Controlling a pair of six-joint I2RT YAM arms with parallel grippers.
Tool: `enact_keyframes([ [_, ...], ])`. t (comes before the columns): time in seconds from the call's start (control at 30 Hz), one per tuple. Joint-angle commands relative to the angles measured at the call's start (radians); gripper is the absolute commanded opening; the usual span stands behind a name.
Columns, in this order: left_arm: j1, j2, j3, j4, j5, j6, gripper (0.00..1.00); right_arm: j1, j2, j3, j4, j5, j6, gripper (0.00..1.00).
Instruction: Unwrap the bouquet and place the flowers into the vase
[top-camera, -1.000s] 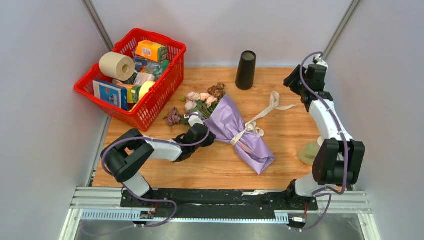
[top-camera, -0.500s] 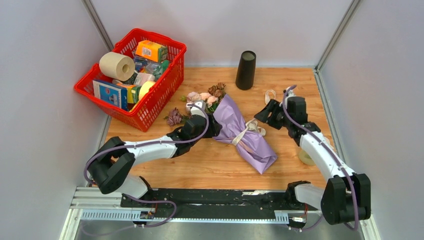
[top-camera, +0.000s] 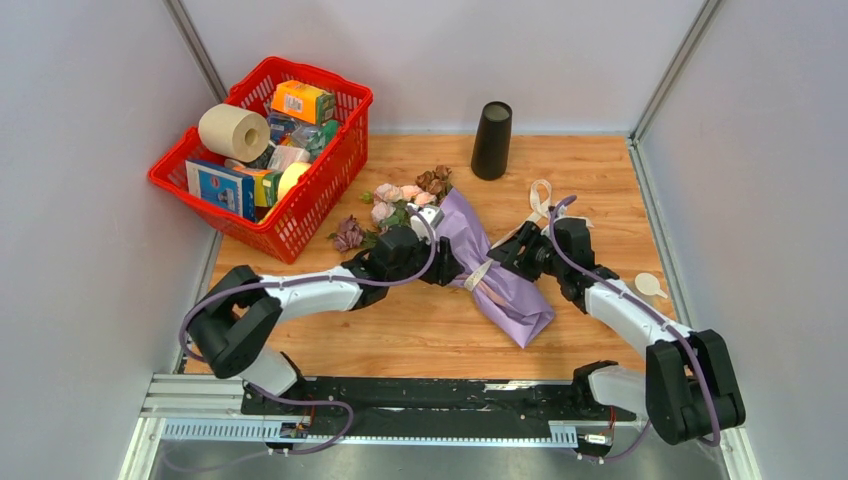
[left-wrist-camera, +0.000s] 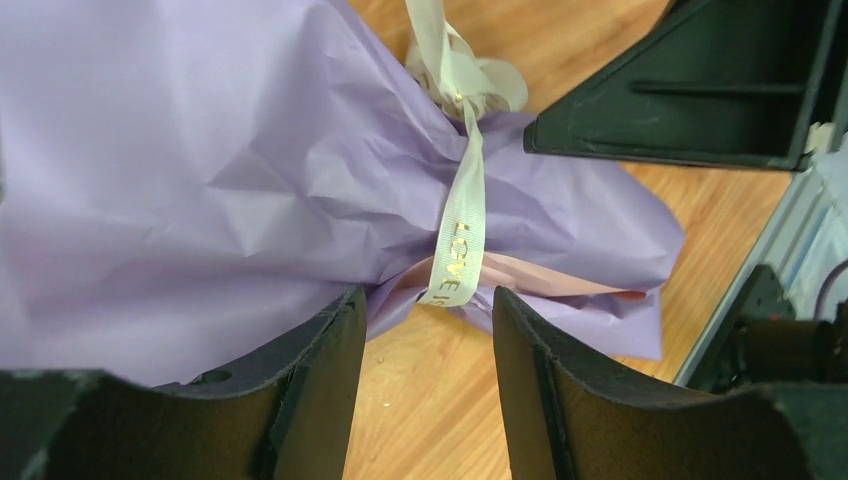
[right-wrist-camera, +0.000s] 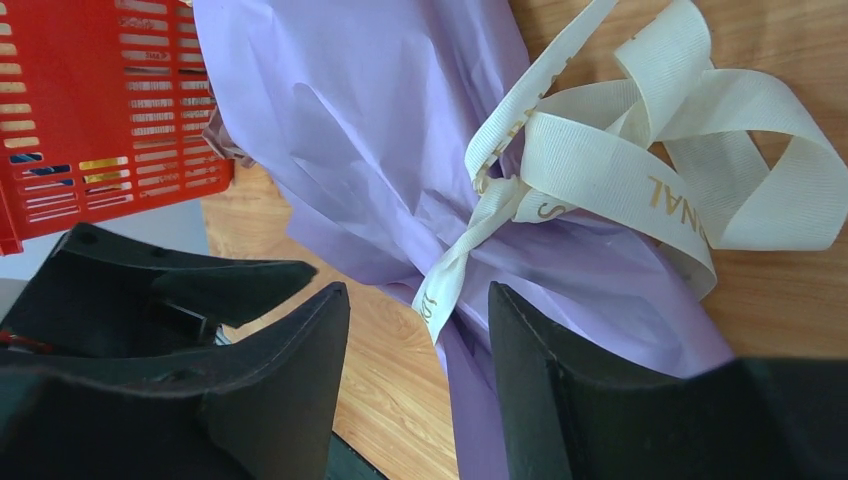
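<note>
The bouquet (top-camera: 480, 258) lies slanted across the middle of the table in lilac paper (left-wrist-camera: 200, 150). Its cream ribbon (left-wrist-camera: 462, 225) is tied round the waist, with the bow (right-wrist-camera: 640, 170) loose on the wood. The flowers (top-camera: 405, 200) stick out of the wrap at the upper left. The black vase (top-camera: 491, 140) stands upright at the back. My left gripper (top-camera: 448, 268) is open at the bouquet's left side, level with the tie, nothing gripped between its fingers (left-wrist-camera: 320, 380). My right gripper (top-camera: 512, 258) is open at the opposite side, a ribbon tail (right-wrist-camera: 437, 295) just beyond its fingertips.
A red basket (top-camera: 265, 150) full of groceries and a paper roll stands at the back left, close to the flower heads. A small beige object (top-camera: 648, 285) lies near the right edge. Grey walls close in on the left, the back and the right.
The right arm swung down from the back right corner to the bouquet's right side. The left gripper slid right along the wrap to the ribbon tie and opened.
</note>
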Motion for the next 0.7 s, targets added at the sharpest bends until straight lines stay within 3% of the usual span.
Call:
enact_keyframes([
  [0.0,-0.005,0.091,0.098,0.028,0.16,0.135,0.58,0.004,-0.019,0.003,0.057,0.013,0.017,0.56],
  [0.27,-0.008,0.231,0.23,-0.015,0.211,0.177,0.58,0.004,-0.09,0.013,-0.014,0.107,-0.199,0.52],
  [0.67,-0.016,0.347,0.32,-0.066,0.243,0.243,0.58,0.004,-0.086,0.019,-0.052,0.113,-0.222,0.52],
])
